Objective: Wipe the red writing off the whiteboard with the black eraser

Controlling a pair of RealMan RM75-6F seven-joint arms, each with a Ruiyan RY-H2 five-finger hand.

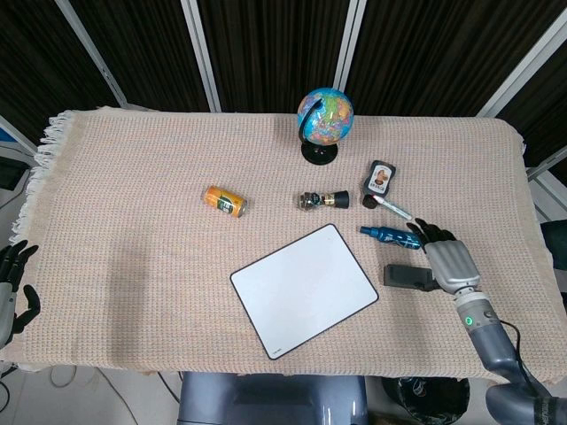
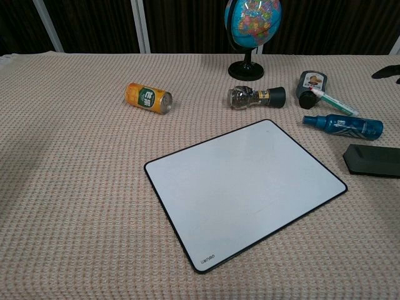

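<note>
White board: whiteboard (image 2: 244, 189) lies tilted near the front table (image 1: 133, 266) edge, surface wiped clean, bare cloth wide on its left.
Eraser: black eraser (image 2: 374, 160) flat on the cloth, just right of the board, apart from it.
Right hand: right hand (image 1: 447, 257) beside the eraser, fingers spread, holding nothing.
Left hand: left hand (image 1: 12, 283) off the left edge, fingers apart, holding nothing.
Far side: spray bottle (image 2: 344, 125), can (image 2: 148, 98), globe (image 2: 252, 19).
</note>
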